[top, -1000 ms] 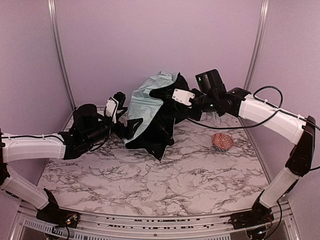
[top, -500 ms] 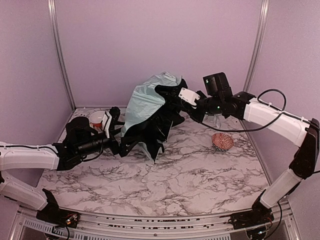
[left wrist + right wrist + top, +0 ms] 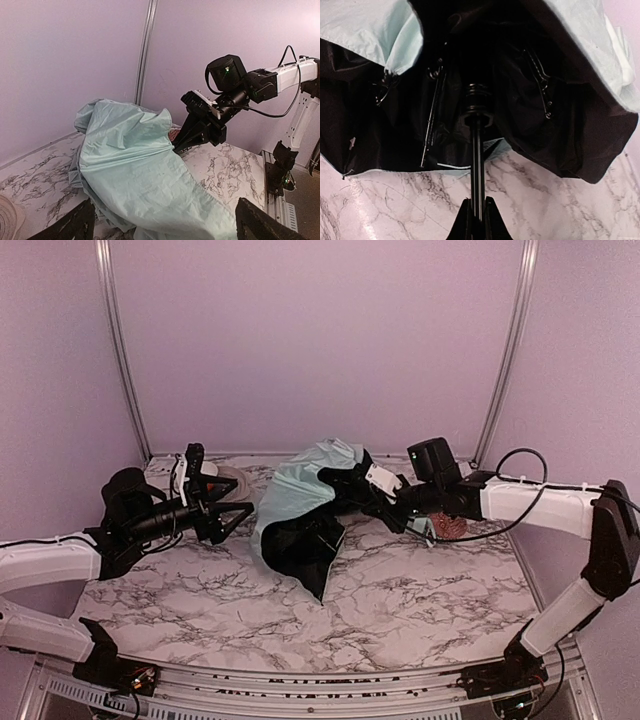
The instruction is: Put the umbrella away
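Centre frame, the umbrella (image 3: 290, 495) sags half-collapsed; right claw (image 3: 476, 202) clamps its shaft (image 3: 476, 165), left claw (image 3: 228, 515) gapes empty; folding remains.

Left arm (image 3: 50, 562): we see white shells on the long links, and black round joints between them.
Right arm (image 3: 530, 502): the same white shells and black joints; the elbow part is black.
Cable (image 3: 522, 451): 1 thin black cable makes a loop along the right arm.
Wrist camera (image 3: 432, 458): a black box with 1 small green light.
Left gripper (image 3: 220, 508): black, with a white plate on the side and 2 black fingers.
Right gripper (image 3: 476, 210): black, also with a white plate; its 2 fingers are narrow and dark.
Bases (image 3: 110, 670): black blocks; we cannot tell more details.
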